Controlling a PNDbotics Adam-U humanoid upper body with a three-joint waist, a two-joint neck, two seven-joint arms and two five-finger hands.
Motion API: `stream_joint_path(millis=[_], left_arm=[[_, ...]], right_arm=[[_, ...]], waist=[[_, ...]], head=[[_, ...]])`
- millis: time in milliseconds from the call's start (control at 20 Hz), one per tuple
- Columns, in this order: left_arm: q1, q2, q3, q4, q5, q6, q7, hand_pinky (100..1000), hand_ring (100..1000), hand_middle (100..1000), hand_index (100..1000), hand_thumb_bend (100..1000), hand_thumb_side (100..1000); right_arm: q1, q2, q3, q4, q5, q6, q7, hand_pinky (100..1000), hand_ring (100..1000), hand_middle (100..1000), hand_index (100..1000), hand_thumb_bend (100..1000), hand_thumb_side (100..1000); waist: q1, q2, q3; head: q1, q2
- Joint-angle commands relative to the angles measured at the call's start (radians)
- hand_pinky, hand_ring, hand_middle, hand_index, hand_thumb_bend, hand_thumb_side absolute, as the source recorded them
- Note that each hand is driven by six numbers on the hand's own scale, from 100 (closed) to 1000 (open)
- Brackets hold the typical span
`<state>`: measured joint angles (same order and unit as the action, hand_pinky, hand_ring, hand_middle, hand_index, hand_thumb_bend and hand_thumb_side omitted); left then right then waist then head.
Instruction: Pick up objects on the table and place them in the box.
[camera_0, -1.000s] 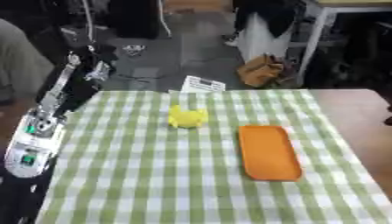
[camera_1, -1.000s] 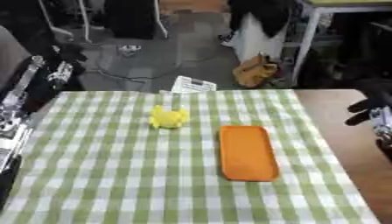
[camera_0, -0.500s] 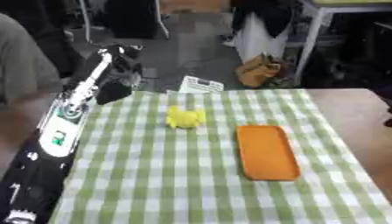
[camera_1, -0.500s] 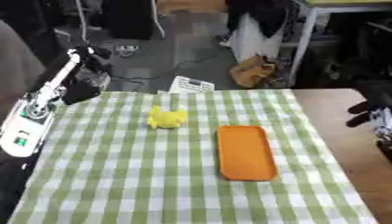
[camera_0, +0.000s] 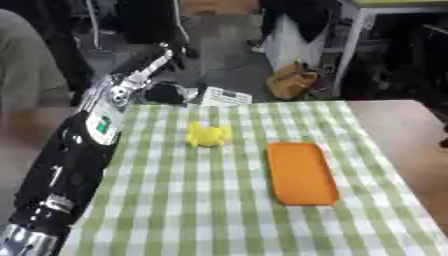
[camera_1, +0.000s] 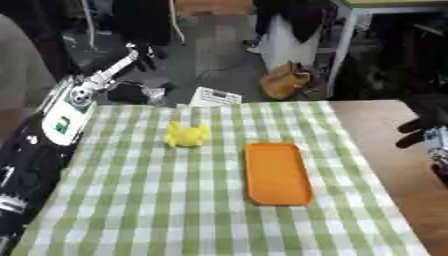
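Note:
A small yellow toy (camera_0: 208, 135) lies on the green checked cloth, left of centre toward the far side. To its right lies a flat orange tray (camera_0: 302, 172), long side running away from me, with nothing in it. My left arm rises from the lower left corner along the table's left edge. Its left hand (camera_1: 143, 51) hangs blurred above the floor beyond the far left corner, well behind the toy and holding nothing that I can see. My right hand (camera_1: 422, 131) shows at the right edge over the bare wood, open and holding nothing.
A white card (camera_0: 226, 96) lies at the table's far edge. A brown bag (camera_0: 293, 82) stands on the floor behind. Bare wooden tabletop (camera_0: 398, 135) runs along the right of the cloth.
My left arm has swung to the right, carrying its hand from the far left to beyond the far left corner. Toy, tray and right hand have stayed put.

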<state>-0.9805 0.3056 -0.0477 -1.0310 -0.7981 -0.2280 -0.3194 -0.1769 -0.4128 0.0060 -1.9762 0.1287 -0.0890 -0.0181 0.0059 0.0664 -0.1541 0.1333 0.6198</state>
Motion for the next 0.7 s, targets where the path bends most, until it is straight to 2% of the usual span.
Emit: stream_joint_path(millis=[50,300,600,650,700], left_arm=[[-0.054,-0.001,-0.011,0.068,-0.051,-0.005,-0.046,699,743,820,896,528,452],[-0.08,-0.008,-0.004,0.196,-0.13,0.001,-0.031,703,781,854,915,508,492],[-0.102,0.0,0.007,0.349,-0.227,0.041,0.055,703,775,851,916,495,464],[-0.104,0.0,0.01,0.368,-0.243,0.041,0.071,699,753,827,909,438,436],[-0.102,0.003,0.018,0.383,-0.26,0.048,0.088,699,752,825,908,473,356]], right_arm=[[-0.016,-0.025,0.001,-0.024,-0.013,-0.003,0.007,517,601,738,754,100,699],[-0.025,-0.025,0.008,-0.024,-0.018,-0.005,0.014,516,601,738,754,100,701],[-0.031,-0.025,0.009,-0.024,-0.02,-0.007,0.015,515,599,738,753,100,703],[-0.032,-0.025,0.009,-0.024,-0.02,-0.007,0.015,514,599,738,753,100,704],[-0.032,-0.024,0.009,-0.024,-0.021,-0.007,0.014,514,599,738,753,100,695]], waist=[[-0.002,-0.012,-0.009],[0.006,-0.005,-0.031],[0.015,0.012,-0.059],[0.015,0.014,-0.06],[0.016,0.018,-0.062]], head=[[0.009,-0.016],[0.018,-0.024],[0.022,-0.042],[0.02,-0.043],[0.018,-0.045]])
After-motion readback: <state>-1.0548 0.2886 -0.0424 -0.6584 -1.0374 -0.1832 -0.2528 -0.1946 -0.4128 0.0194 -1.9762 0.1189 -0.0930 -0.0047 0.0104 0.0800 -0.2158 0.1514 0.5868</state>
